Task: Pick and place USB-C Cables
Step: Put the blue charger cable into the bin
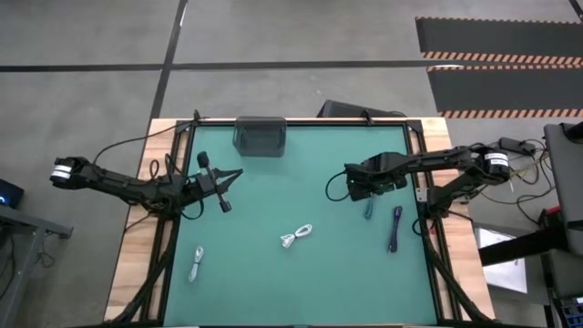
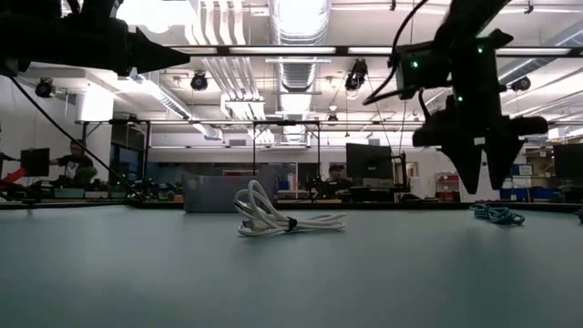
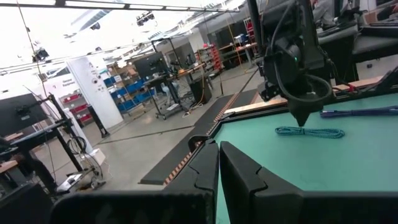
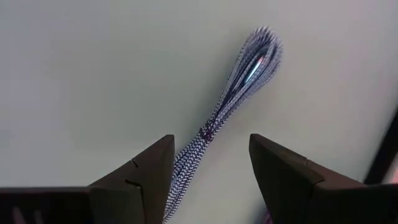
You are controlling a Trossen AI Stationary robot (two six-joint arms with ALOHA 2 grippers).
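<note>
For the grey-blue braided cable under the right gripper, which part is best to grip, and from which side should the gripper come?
Grip the grey-blue cable at its narrow tied waist, coming straight down from above. There the strands are pinched together and lie flat on the mat, while the looped end fans wider. The right gripper is open and already straddles the bundle.

grey-blue cable (image 4: 239, 87): woven braid, rough | white cable (image 2: 273, 217): smooth, glossy | table (image 1: 301, 273): matt green, wood edge

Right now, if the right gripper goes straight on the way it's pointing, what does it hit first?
The right gripper points down at the mat, fingers open, with the grey-blue braided cable lying between them. It would likely meet that cable first, then the green mat. The height above it is unclear.
</note>
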